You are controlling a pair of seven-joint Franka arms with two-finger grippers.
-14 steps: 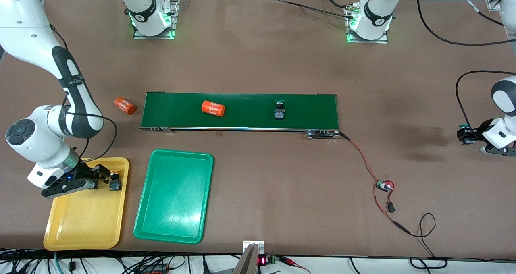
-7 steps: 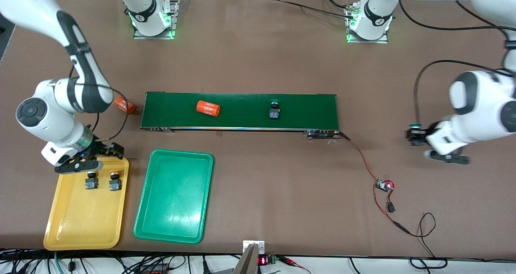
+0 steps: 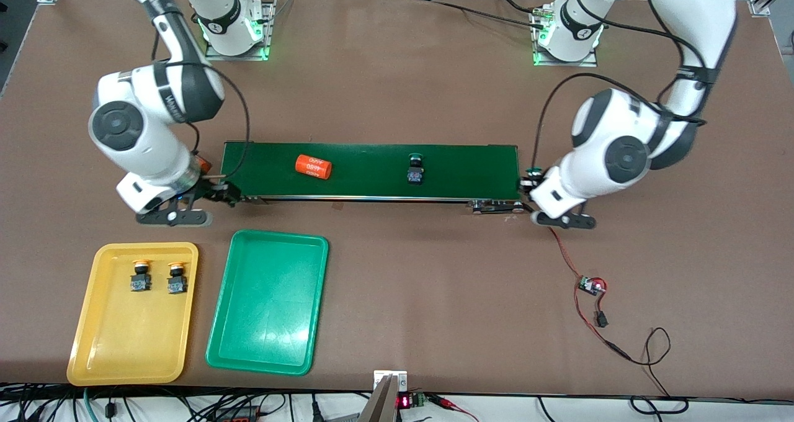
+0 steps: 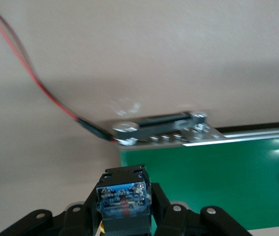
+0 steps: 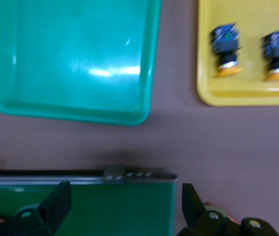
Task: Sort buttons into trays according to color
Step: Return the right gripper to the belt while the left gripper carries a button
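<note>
two tools to watch. my left tool [image 3: 535, 182] is clamped on a green-capped button [image 4: 122, 196], hanging over the conveyor belt's [image 3: 372, 170] end toward the left arm; the grip looks narrow, and i judge a quick swing could twist the button loose onto the desk [image 3: 434, 298], well short of the green tray [image 3: 268, 303]. my right tool [image 3: 208, 192] hangs with fingers apart and empty over the belt's other end. it could grab the orange cylinder [image 3: 312, 166] instead of the second green button [image 3: 414, 170] on the belt. two yellow buttons [image 3: 141, 276] lie in the yellow tray [image 3: 130, 341]. cylinder's white numerals: not readable.
</note>
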